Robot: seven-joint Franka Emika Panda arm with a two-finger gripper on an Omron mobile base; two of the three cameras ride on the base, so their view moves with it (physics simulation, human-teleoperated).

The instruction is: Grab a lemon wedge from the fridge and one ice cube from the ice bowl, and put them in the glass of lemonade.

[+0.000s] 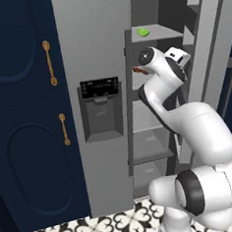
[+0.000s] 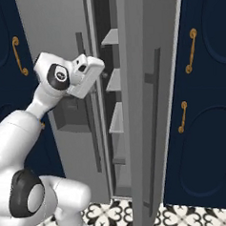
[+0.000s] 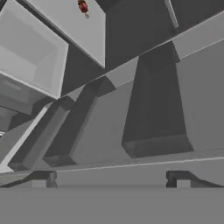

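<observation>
Left base view is showing the fridge [image 1: 96,65] with its right door swung open, and the robot arm [image 1: 188,127] is reaching from the lower right into the open compartment. On the top shelf that is visible there, the lemon wedge [image 1: 143,32] is lying as a small yellow-green piece near the front edge of the shelf. One shelf lower, a thin reddish-brown item [image 1: 139,70] is lying at the left side, and the hand of the arm is partly covering it. The lemon wedge is sitting above the hand and is not touching it. On the closed left door, the black dispenser panel [image 1: 100,88] is facing the camera, and navy cabinets with gold handles [image 1: 49,62] are standing to the left of the fridge.

Right base view is showing the open door [image 2: 153,107] edge-on with its dark bar handle, and the hand is pointing into the gap between the doors, at the height of the upper shelves.

Hand view is looking at grey shelves and door bins, and the reddish-brown item [image 3: 83,6] is appearing at the top edge. The gripper [image 3: 111,183] is standing wide, its two fingertips far apart at the bottom, and nothing is sitting between them.
</observation>
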